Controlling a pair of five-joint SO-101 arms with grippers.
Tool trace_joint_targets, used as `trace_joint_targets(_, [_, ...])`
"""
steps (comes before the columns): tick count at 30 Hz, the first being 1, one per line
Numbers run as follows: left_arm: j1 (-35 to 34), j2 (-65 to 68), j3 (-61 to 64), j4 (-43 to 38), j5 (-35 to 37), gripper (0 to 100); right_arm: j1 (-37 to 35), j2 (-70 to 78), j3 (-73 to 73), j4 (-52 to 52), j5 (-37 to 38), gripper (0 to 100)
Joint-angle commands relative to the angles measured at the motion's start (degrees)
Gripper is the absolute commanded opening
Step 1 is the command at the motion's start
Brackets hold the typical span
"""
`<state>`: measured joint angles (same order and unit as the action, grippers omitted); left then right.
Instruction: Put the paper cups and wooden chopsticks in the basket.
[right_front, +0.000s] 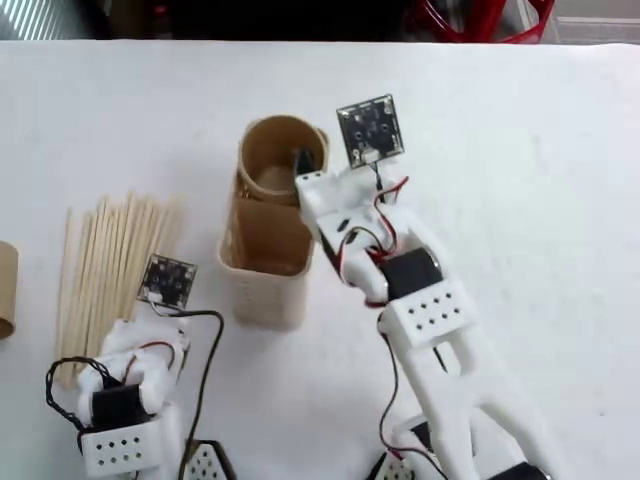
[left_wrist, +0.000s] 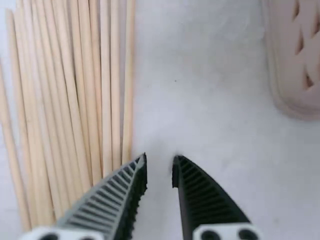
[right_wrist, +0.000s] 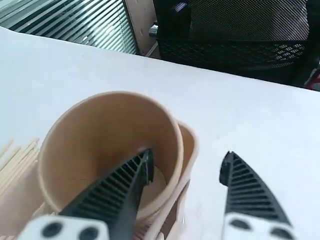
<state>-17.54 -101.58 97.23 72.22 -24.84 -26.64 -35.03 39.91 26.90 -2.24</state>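
Gaping wide on the right gripper (right_wrist: 187, 156), gripping nothing, one finger inside the paper cup (right_wrist: 90, 135) in the basket (right_front: 265, 295) (looks seated). Best to lift straight up, no snagging.

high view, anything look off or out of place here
Nothing looks spilled or damaged. The paper cup stands upright in the basket, its rim above the basket's. The chopsticks lie loosely fanned beside it.

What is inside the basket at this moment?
A paper cup stands upright in the basket, its rim above the basket's. One finger of the right gripper is inside the cup. The cup covers the floor of the basket's back compartment, so anything beneath it cannot be seen.
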Motion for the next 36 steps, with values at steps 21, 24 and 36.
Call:
trace_joint_targets(21, [-0.3, -0.4, -0.1, 0.3, -0.4, 10, 11.5, -57.5, 29.6, 37.3, 23.3, 7.3])
trace_joint_targets(24, [-0.3, -0.4, -0.1, 0.3, -0.4, 10, 13.9, -64.4, 34.6, 38.1, 25.6, 1.9])
trace_joint_targets(36, [-0.3, -0.4, -0.1, 0.3, -0.4, 10, 14.5, -68.3, 45.0, 45.3, 26.0, 5.2])
